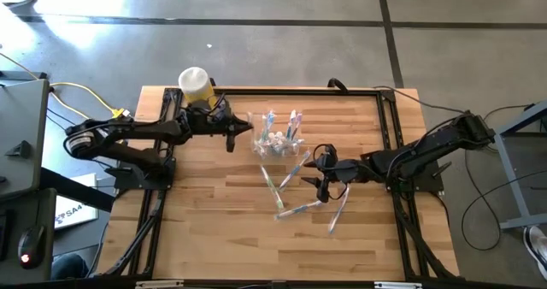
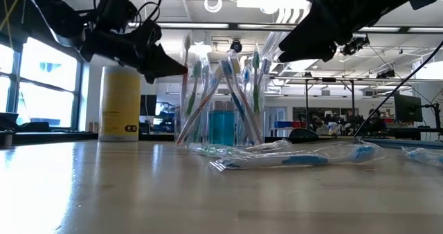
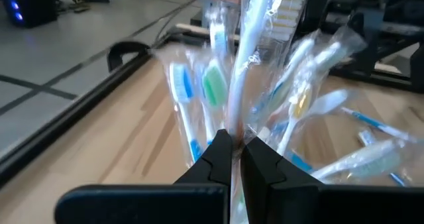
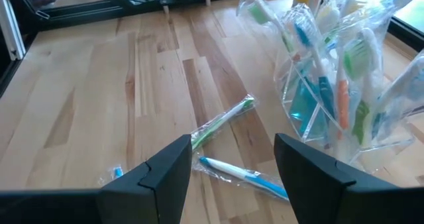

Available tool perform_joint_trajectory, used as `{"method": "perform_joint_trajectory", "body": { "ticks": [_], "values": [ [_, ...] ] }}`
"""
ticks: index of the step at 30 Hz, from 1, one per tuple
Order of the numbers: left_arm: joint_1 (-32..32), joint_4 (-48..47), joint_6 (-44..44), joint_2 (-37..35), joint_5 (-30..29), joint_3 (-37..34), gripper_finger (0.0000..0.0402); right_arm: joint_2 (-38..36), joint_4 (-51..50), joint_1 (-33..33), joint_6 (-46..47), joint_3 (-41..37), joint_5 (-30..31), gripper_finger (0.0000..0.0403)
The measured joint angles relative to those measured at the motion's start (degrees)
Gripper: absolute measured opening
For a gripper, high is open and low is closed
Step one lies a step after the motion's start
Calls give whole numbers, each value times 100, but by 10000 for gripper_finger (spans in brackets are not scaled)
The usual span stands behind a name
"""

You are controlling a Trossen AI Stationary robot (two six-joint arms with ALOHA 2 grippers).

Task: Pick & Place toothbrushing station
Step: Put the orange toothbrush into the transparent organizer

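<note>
High view: we are seeing the clear holder cup (image 1: pixel 275 142) standing mid-table, bristling with wrapped pastel toothbrushes (image 1: pixel 291 123), while 4 more wrapped brushes (image 1: pixel 289 173) are lying just beside it. The left gripper (image 1: pixel 232 141) is hanging pinched together beside the cup; the right gripper (image 1: pixel 323 176) is hovering half open over the loose brushes.

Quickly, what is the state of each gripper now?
Left gripper: shut; whether it pinches a wrapped toothbrush by the clear plastic holder cup cannot be told.
Right gripper: open, holding nothing, above loose wrapped toothbrushes.
</note>
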Motion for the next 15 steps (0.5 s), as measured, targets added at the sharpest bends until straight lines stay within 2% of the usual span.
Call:
{"method": "perform_joint_trajectory", "body": {
  "ticks": [15],
  "values": [
    [0, 1017, -261, 1519, 226, -53, 12, 0, 14, 0, 42, 0, 12, 207]
  ]
}}
